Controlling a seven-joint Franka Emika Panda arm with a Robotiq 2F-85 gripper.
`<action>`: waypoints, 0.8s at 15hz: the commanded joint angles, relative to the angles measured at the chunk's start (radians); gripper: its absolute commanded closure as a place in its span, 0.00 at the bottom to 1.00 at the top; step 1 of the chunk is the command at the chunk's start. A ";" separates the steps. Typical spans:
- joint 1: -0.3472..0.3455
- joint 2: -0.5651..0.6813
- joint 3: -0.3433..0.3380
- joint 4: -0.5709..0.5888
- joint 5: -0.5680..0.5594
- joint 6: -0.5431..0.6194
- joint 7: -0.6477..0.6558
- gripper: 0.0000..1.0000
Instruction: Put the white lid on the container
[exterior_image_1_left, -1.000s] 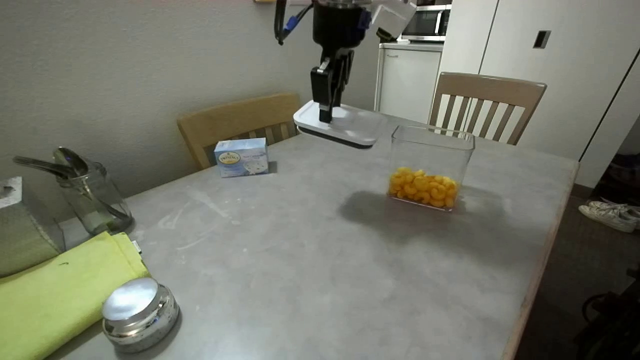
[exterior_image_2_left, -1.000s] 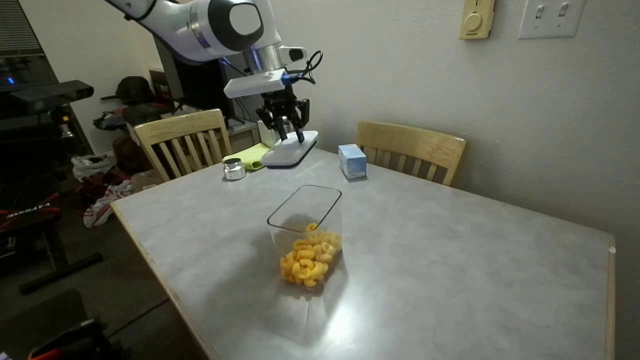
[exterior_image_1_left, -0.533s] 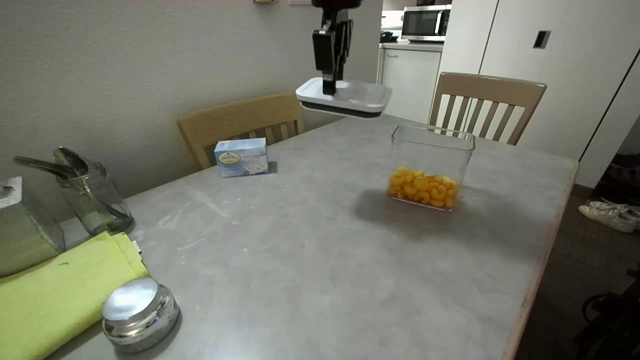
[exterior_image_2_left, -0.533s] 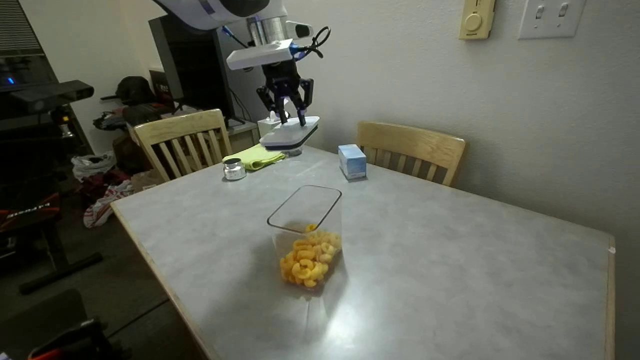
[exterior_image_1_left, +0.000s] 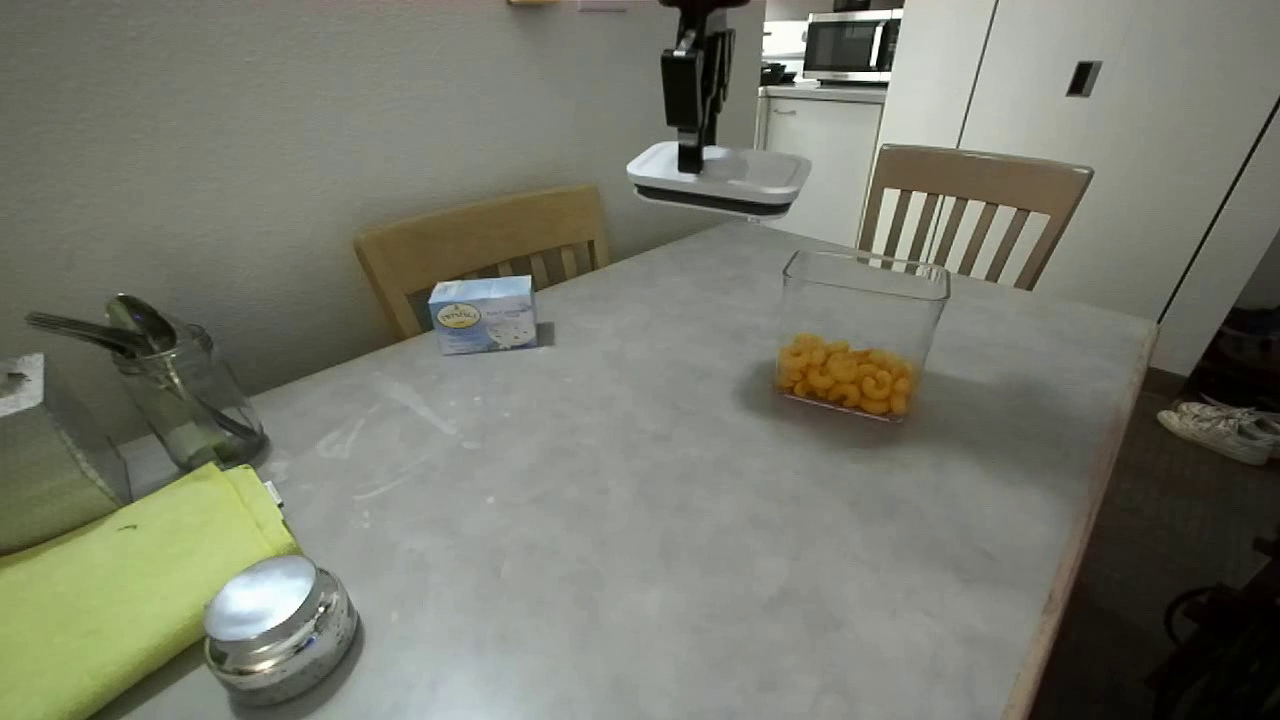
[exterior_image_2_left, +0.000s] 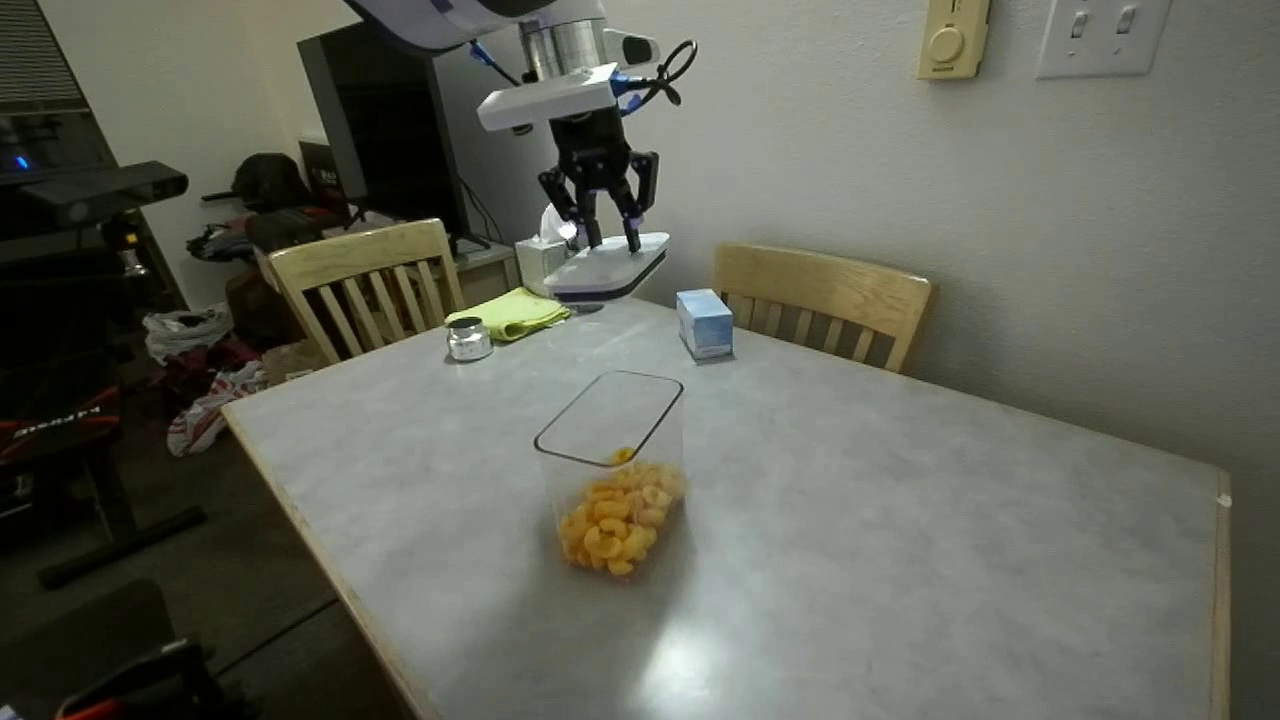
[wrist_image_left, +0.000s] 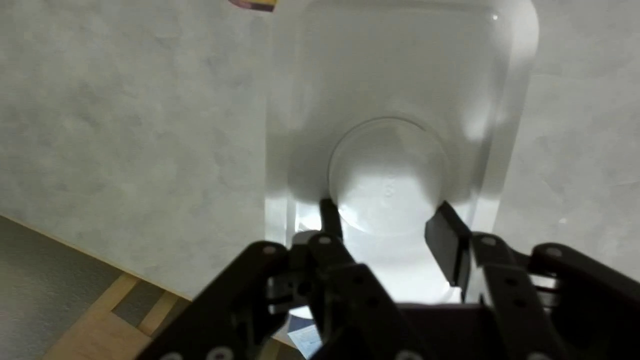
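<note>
The white lid (exterior_image_1_left: 745, 172) is a flat rounded rectangle with a dark seal under it. It hangs in the air from my gripper (exterior_image_1_left: 690, 165), well above the table, and shows in both exterior views (exterior_image_2_left: 590, 272). In the wrist view, my gripper (wrist_image_left: 387, 210) has its two fingers on either side of the round button of the lid (wrist_image_left: 400, 60). The clear container (exterior_image_1_left: 860, 312) stands upright and open on the table with yellow-orange pieces in its lower part. It also shows in an exterior view (exterior_image_2_left: 660, 440). The lid is above and to one side of it.
A blue-white box (exterior_image_1_left: 485, 316) stands near the wall-side chair (exterior_image_1_left: 480, 235). A silver jar (exterior_image_1_left: 280, 630), a yellow cloth (exterior_image_1_left: 130, 590), a glass jar with cutlery (exterior_image_1_left: 190, 400) and a tissue box (exterior_image_1_left: 50, 450) are at one end of the table.
My gripper has risen with the lid, then shifted right in both exterior views. The lid hangs more level. The container has not moved; the shadow around it has shifted.
</note>
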 joint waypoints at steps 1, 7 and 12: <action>-0.024 -0.055 -0.036 -0.048 -0.058 -0.002 0.035 0.78; -0.116 -0.096 -0.053 -0.105 -0.029 0.026 -0.116 0.78; -0.174 -0.122 -0.053 -0.170 0.061 0.034 -0.188 0.78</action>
